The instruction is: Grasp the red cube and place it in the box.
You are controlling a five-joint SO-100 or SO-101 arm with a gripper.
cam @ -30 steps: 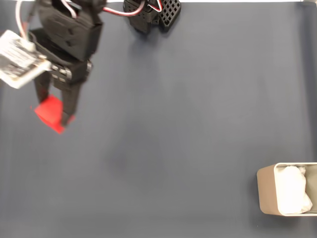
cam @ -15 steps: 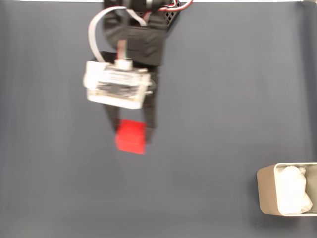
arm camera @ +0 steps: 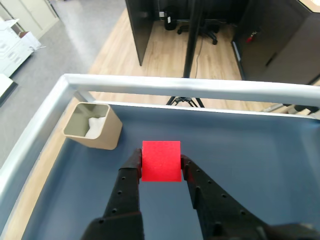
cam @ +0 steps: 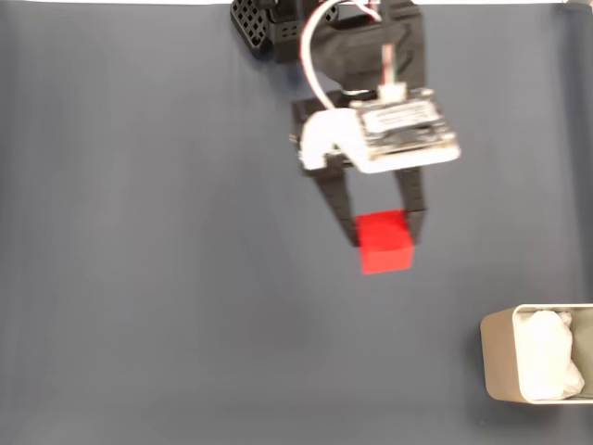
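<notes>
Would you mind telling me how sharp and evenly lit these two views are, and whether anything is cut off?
In the fixed view the gripper and red cube are slightly motion-blurred, light is flat and soft, and the box is cropped at the right edge. In the wrist view the red cube and box are crisp, with pale glare on the table's metal rail.

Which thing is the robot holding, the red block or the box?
The red block, pinched in the end effector. The beige box sits apart on the table.
</notes>
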